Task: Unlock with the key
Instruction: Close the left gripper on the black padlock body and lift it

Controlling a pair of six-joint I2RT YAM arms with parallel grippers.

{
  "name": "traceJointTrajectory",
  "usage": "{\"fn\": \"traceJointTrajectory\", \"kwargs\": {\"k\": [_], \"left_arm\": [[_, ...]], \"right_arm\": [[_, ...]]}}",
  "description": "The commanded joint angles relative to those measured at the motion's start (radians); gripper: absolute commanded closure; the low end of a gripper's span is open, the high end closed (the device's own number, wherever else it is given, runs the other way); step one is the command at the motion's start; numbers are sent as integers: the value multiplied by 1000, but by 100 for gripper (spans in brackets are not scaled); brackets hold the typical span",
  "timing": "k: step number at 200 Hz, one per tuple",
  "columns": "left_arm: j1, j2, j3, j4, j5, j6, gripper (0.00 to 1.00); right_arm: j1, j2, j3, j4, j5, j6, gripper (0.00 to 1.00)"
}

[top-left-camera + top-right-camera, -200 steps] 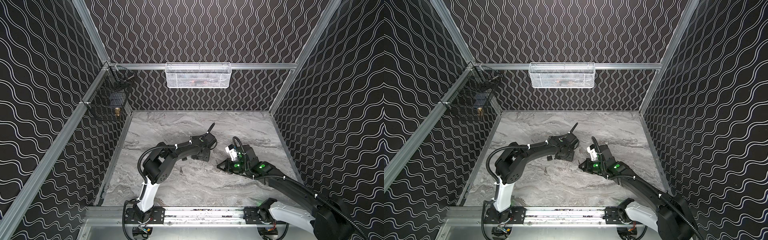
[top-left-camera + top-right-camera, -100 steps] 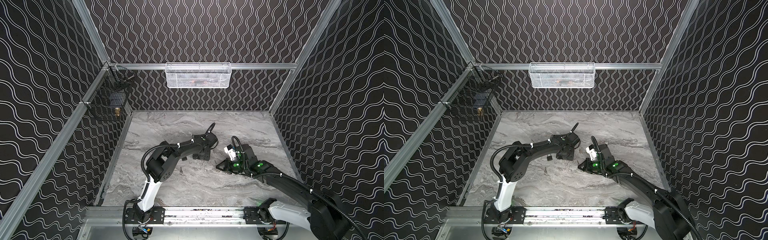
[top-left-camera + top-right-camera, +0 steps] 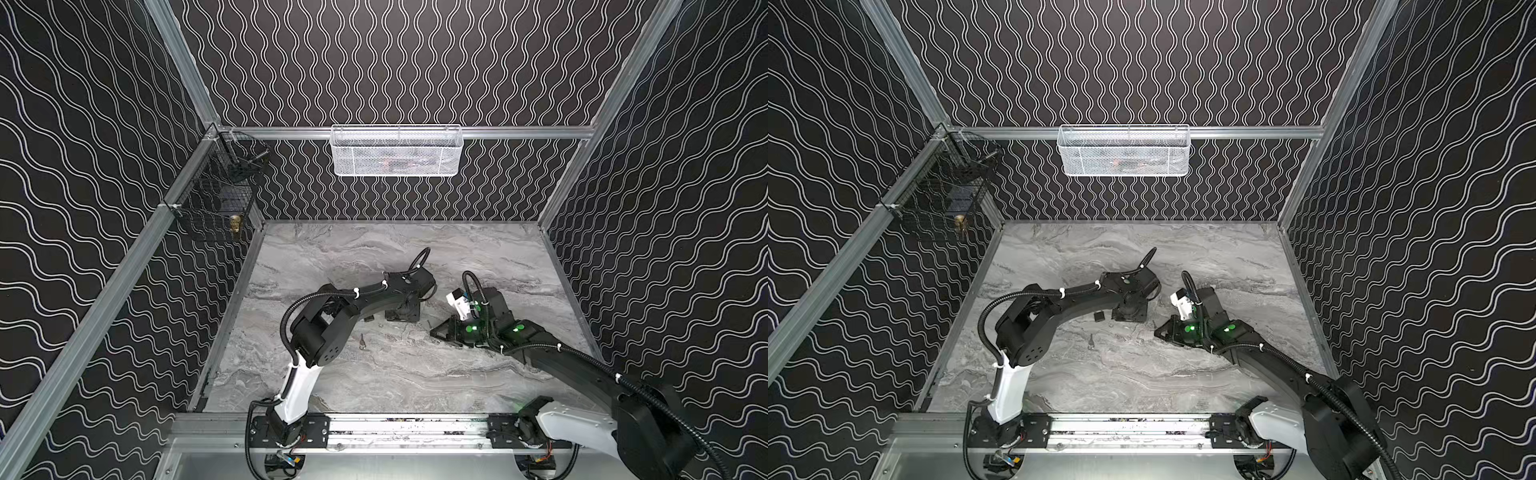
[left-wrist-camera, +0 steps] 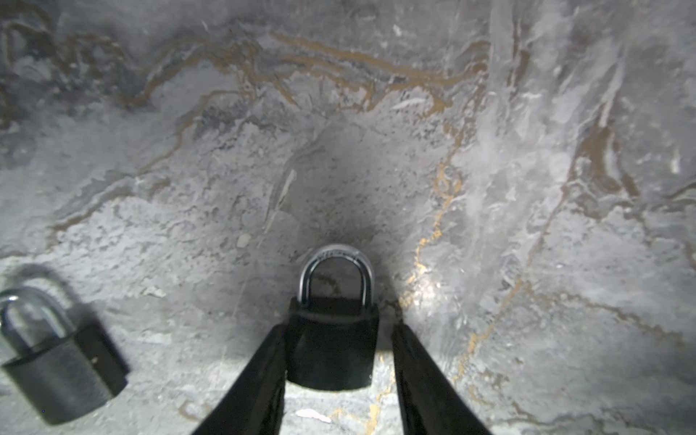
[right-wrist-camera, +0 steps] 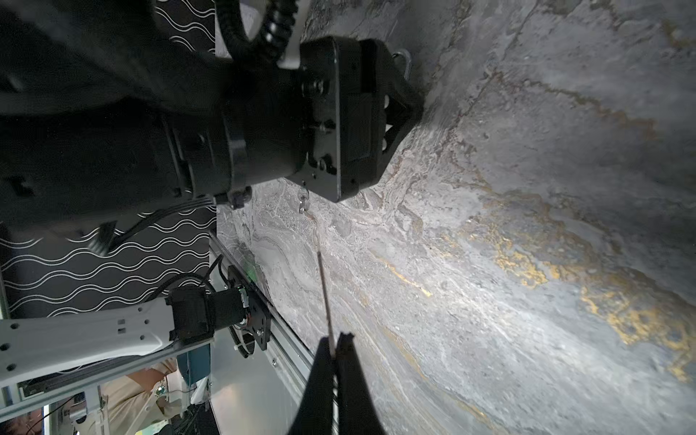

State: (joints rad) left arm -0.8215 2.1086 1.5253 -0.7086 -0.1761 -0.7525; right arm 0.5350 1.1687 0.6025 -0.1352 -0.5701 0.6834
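A black padlock (image 4: 333, 346) with a silver shackle (image 4: 335, 260) lies on the marble table between the fingers of my left gripper (image 4: 341, 327). That gripper is open: one finger touches the lock's side and a gap remains at the other. In both top views the left gripper (image 3: 401, 318) (image 3: 1129, 318) points down and hides this lock. My right gripper (image 5: 335, 344) is shut on a thin key (image 5: 325, 297), seen edge-on and pointing toward the left gripper. It lies low on the table (image 3: 434, 332) (image 3: 1158, 332), just right of the left gripper.
A second black padlock (image 4: 56, 361) (image 3: 1099, 316) lies beside the left gripper. A loose key on a ring (image 3: 363, 343) (image 3: 1091, 341) (image 5: 303, 201) rests nearer the front. A white mesh basket (image 3: 397, 151) and a black wire basket (image 3: 216, 199) hang on the walls.
The left gripper's jaws have narrowed around the padlock and the arm has dropped slightly. The right gripper has stayed shut on the key and barely moved.
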Motion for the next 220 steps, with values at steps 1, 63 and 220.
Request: {"fn": "traceJointTrajectory", "kwargs": {"k": [1,63,220], "left_arm": [[-5,12,7,-81,18,-29,53],[-3,29,-15,-65,36,-36,57],[-3,29,6,-59,24,-27,81]], "right_arm": [[-1,-6,3,40,-16,-7,100],[-6,-12,2,38,-24,-10,100],[-15,13,15,24,-28,-22,100]]}}
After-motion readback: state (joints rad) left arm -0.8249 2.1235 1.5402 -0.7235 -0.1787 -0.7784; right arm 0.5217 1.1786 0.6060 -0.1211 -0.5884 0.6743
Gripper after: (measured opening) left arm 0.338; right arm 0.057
